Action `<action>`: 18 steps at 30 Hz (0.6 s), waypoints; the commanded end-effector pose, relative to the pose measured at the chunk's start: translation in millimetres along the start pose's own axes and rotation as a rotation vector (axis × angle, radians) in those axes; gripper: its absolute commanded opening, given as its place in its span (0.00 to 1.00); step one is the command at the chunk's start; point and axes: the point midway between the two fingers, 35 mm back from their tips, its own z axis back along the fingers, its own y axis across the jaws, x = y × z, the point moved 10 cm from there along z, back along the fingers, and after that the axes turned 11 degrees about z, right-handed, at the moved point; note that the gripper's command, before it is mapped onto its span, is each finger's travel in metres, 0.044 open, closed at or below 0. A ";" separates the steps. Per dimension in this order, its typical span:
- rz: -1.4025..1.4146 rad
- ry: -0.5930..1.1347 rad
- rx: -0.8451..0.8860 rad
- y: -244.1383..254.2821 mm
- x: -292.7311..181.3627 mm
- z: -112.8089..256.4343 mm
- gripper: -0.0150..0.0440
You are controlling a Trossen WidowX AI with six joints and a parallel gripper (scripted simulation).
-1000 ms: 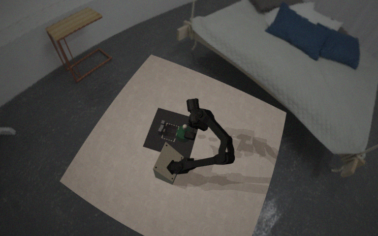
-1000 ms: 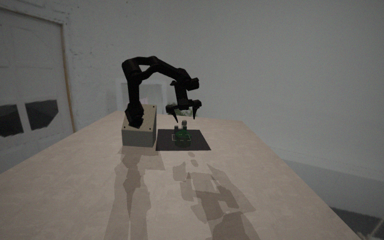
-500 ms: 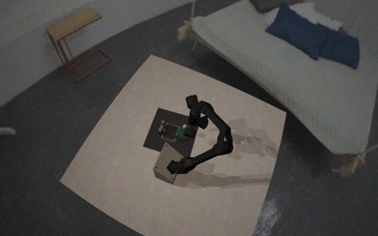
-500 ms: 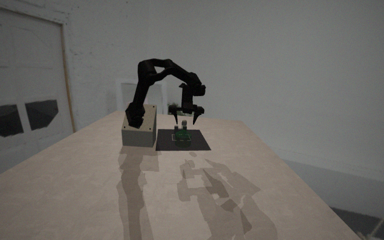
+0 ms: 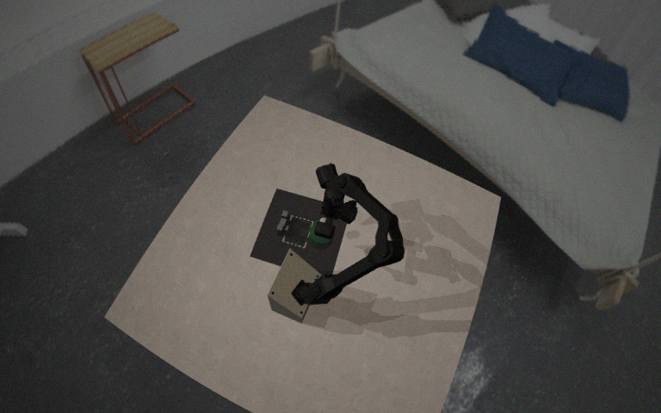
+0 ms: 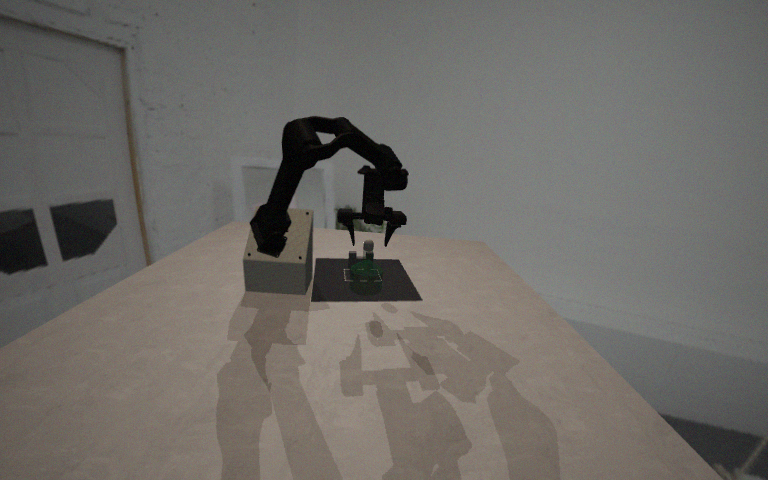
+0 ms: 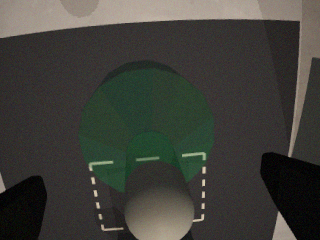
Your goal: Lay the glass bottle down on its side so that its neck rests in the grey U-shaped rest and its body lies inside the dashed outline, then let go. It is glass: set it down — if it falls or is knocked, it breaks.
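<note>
Glass bottle [image 5: 320,237] [image 6: 366,274] [image 7: 145,115]: upright on the dark mat [image 5: 265,248] [image 6: 404,291] [image 7: 45,90], beside the dashed outline [image 5: 295,244] [image 6: 344,276] [image 7: 204,185], with the grey U-shaped rest [image 5: 282,223] [image 6: 352,259] at the outline's far side. Gripper [image 6: 369,244]: above the bottle, fingers spread wide, holding nothing. Wrist view shows open room on both sides of the neck. Mat edges lie inside the tabletop [image 5: 194,272] [image 6: 169,362] edges; the pale block [image 5: 287,282] [image 6: 277,277] stands near the mat's side.

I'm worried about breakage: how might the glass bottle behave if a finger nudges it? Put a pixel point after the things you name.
The green glass bottle [image 5: 320,237] [image 6: 365,283] [image 7: 150,100] would probably tip if pushed high, since it stands upright with a narrow neck. Its round body would likely roll once down. The smooth-looking surface may slip, too.
</note>
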 end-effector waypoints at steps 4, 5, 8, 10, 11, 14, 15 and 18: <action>-0.004 0.005 -0.001 2.2 -10.5 -0.2 1.00; -0.004 0.005 -0.001 2.4 -12.2 -0.2 1.00; -0.005 0.005 -0.002 2.9 -15.9 -0.3 1.00; -0.005 0.005 -0.002 3.0 -16.2 -0.3 0.96; -0.005 0.005 -0.002 3.0 -16.2 -0.3 0.91; -0.005 0.005 -0.002 3.0 -16.2 -0.3 0.78; -0.005 0.005 -0.002 3.0 -16.2 -0.3 0.73; -0.005 0.005 -0.002 3.0 -16.2 -0.3 0.60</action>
